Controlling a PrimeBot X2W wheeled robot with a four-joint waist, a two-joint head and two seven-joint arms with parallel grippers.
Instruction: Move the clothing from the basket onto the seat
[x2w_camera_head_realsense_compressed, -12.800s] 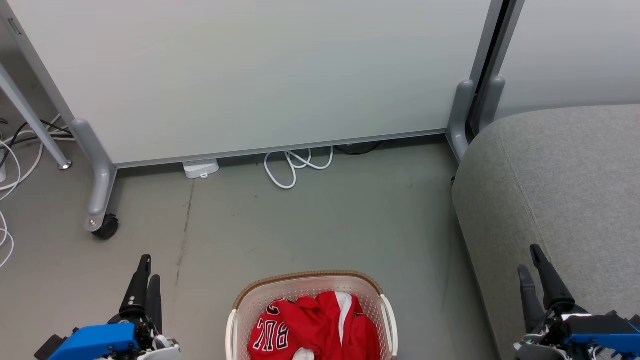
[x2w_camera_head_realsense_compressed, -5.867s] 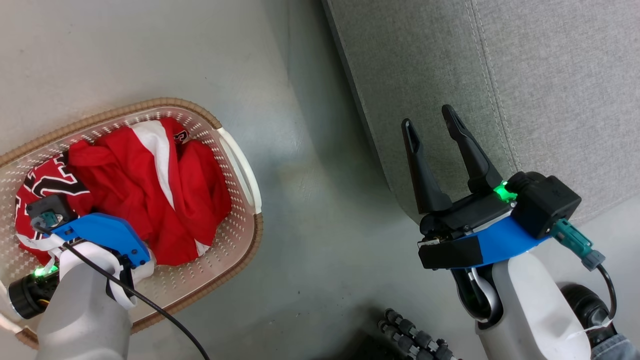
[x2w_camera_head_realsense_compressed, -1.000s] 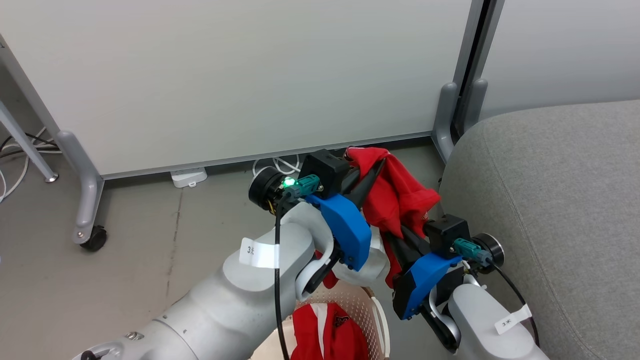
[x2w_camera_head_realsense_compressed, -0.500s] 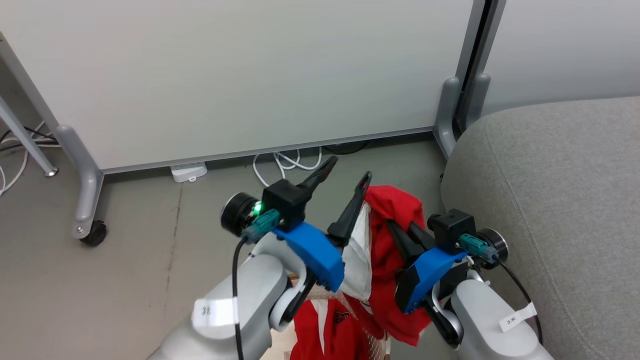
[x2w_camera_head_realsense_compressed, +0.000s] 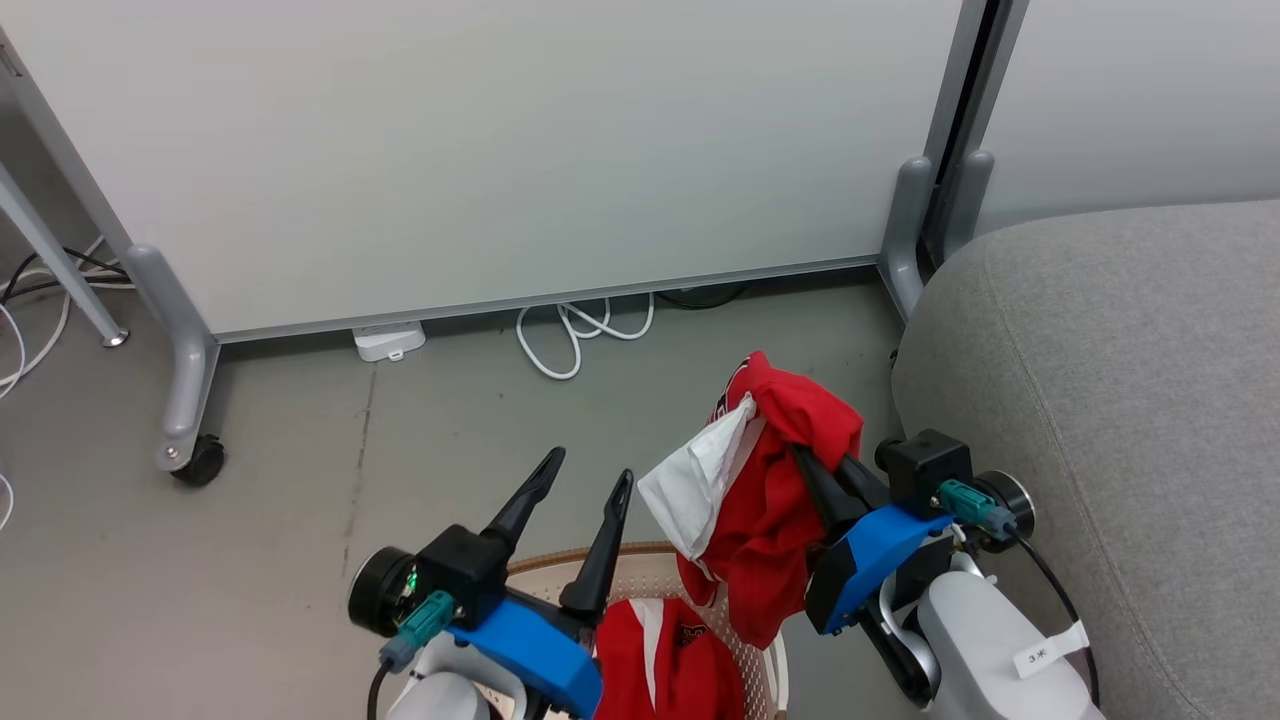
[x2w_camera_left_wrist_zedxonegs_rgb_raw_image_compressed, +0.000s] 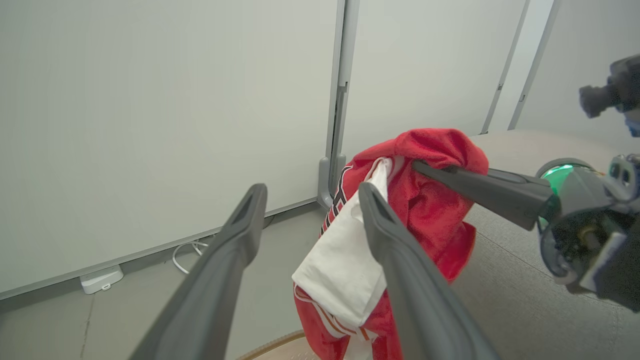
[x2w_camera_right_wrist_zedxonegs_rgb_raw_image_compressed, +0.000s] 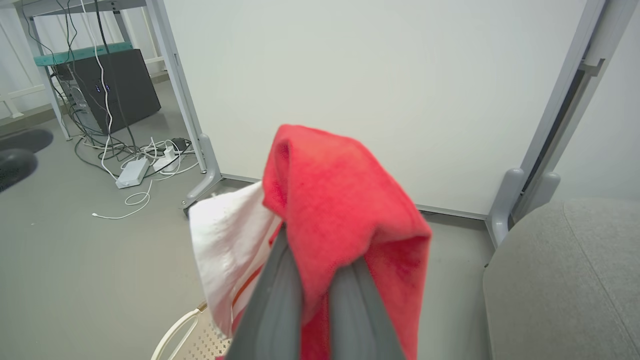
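Within the basket (x2w_camera_head_realsense_compressed: 655, 576), head view reveals more clothing (x2w_camera_head_realsense_compressed: 660, 668).

Left pincer (x2w_camera_head_realsense_compressed: 590, 467) splayed, right pincer (x2w_camera_head_realsense_compressed: 815, 472) clamped.

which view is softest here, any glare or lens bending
Head view: sharp, evenly lit, no glare, faint shadow beside the seat. Left wrist view: its own jaws close up look soft; panel posts lean. Right wrist view: softest, the held red garment near the lens is blurry and washed pinkish.
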